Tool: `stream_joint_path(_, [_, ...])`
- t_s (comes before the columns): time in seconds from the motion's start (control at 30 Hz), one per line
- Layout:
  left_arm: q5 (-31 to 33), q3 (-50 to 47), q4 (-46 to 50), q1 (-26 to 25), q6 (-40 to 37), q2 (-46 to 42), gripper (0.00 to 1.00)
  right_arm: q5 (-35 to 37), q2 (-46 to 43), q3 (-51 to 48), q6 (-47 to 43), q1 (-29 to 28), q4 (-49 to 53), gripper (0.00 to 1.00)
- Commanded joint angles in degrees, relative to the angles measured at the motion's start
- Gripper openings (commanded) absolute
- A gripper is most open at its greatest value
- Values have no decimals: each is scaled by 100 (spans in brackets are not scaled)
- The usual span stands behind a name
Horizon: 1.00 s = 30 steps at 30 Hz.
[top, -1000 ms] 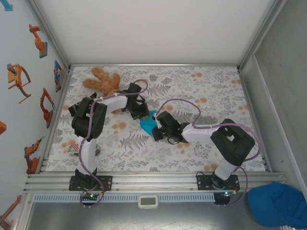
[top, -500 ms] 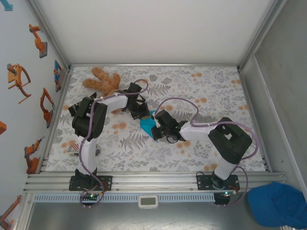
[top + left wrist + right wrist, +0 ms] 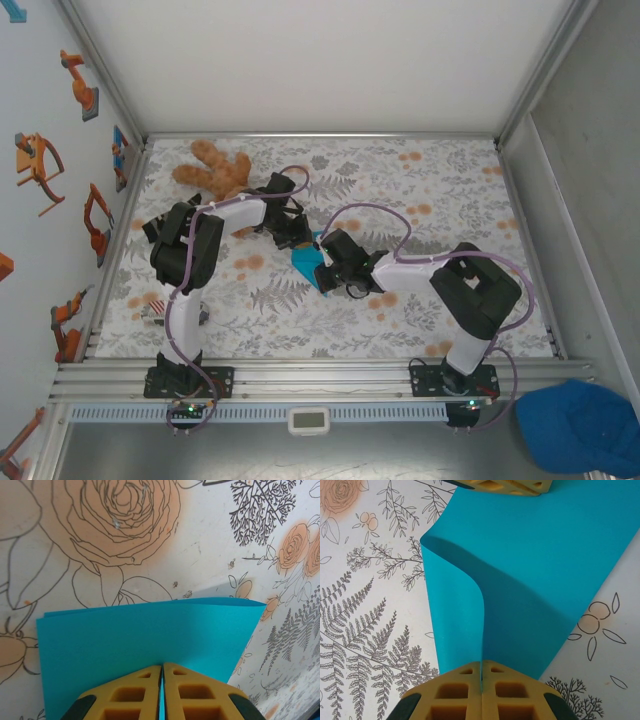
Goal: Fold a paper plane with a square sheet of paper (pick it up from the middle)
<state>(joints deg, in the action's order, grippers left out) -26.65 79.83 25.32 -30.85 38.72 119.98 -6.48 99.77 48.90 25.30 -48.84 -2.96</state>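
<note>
Since a second ago my right arm [image 3: 470, 292] has edged left, forearm low. Both the right gripper [image 3: 481, 664] and left gripper [image 3: 162, 668] pinch opposite edges of the smooth cyan square sheet of paper [image 3: 535, 570], bowed between them mid-table.

Cyan paper sheet [image 3: 530, 570], folded (one layer curling), mid-table

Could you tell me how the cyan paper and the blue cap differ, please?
The square sheet of paper is bright cyan; the cap is darker blue. The paper is thin, curled, pinched by the left gripper and right gripper over the table; the cap lies slumped, untouched, off it at near right. Both are blue.
</note>
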Motion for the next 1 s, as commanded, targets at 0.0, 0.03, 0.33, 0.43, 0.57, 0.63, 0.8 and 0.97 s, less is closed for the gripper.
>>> stream_joint_path(0.0, [64,15,360,-81,-97,238,10,8,90,180,-47,43,120,0])
stream_joint_path(0.03, [68,15,359,-86,-106,241,10,6,107,197,-49,42,127,0])
stream_joint_path(0.33, [63,50,359,-71,-84,149,10,-28,193,239,-23,79,186,0])
stream_joint_path(0.43, [47,63,359,-65,-70,83,10,-55,217,242,-16,93,199,0])
stream_joint_path(0.57, [-23,107,348,-45,-50,2,11,-116,247,234,11,93,199,0])
stream_joint_path(0.63, [-49,126,351,-32,-27,-77,11,-155,255,233,22,96,204,0])
stream_joint_path(0.8, [-120,-28,105,172,102,-523,22,-196,278,234,20,112,235,0])
stream_joint_path(0.97, [-196,-402,-164,387,146,-666,22,-263,264,227,38,128,181,0])
